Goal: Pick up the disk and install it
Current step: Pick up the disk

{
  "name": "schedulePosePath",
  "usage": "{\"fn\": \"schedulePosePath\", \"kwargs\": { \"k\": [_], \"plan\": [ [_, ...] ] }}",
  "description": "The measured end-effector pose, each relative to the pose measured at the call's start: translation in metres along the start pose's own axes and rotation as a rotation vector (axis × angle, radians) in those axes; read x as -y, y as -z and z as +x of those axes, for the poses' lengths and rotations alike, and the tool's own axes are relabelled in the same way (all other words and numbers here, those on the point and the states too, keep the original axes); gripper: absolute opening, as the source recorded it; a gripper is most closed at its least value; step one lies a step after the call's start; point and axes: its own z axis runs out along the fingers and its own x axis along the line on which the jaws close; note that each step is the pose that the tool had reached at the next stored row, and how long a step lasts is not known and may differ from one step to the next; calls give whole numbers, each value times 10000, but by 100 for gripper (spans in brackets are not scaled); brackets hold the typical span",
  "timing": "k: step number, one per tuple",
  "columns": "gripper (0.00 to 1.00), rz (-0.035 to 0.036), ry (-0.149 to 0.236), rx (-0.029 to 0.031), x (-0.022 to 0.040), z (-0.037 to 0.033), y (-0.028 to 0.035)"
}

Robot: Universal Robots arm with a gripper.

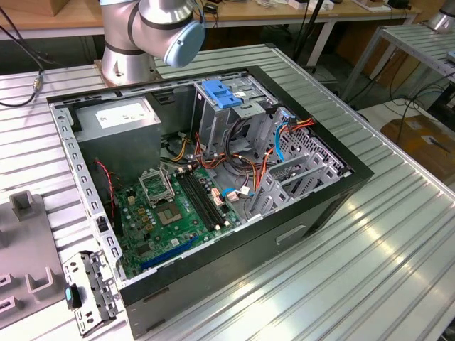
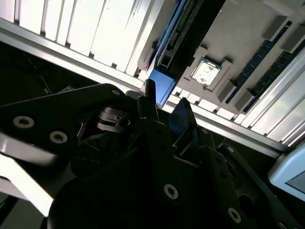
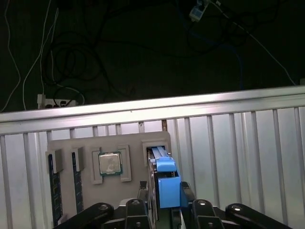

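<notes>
in the exterior view, shows the robot arm's base (image 1: 124,57) behind an open computer case (image 1: 213,284) on a ribbed metal table (image 1: 370,284). in the second wrist view, finds the gripper (image 2: 164,102) pinching the disk (image 2: 162,88) by its blue carrier, upright in a slot of a grey parts tray (image 2: 238,38) beside a processor chip (image 2: 205,72). in the first wrist view, shows the same pinch at the slot

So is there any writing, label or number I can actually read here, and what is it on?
Nothing can be read.
White sticker on the grey box: print too small.
Chip in the grey tray: markings blurred.
Green circuit board: lettering too small.
The disk: edge-on, no print seen.
</notes>
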Motion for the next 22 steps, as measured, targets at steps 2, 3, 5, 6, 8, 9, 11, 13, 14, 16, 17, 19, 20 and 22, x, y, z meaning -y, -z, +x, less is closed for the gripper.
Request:
{"fn": "schedulePosePath", "kwargs": {
  "k": [2, 3, 5, 6, 8, 9, 11, 13, 14, 16, 17, 19, 20, 22],
  "plan": [
    [39, -2, -1, 0, 1, 3, -34],
    [39, -2, -1, 1, 2, 4, -52],
    [39, -5, 1, -1, 3, 5, -90],
    [39, -15, 1, -6, 4, 5, -103],
    [39, -24, 2, -11, 5, 5, -124],
    [39, -17, 6, -2, 6, 4, -133],
    [39, -6, 20, 6, 7, 3, -131],
    [39, 34, 31, 25, 6, 4, -93],
    [39, 4, 32, 10, 4, 4, -58],
    [39, 7, 33, 12, 3, 4, -15],
    [39, 8, 33, 12, 3, 4, -15],
    [39, 4, 33, 10, 4, 2, -22],
    [40, 3, 33, 10, 7, 0, -49],
    [46, 1, 32, 9, 10, -1, -89]
  ]
}}
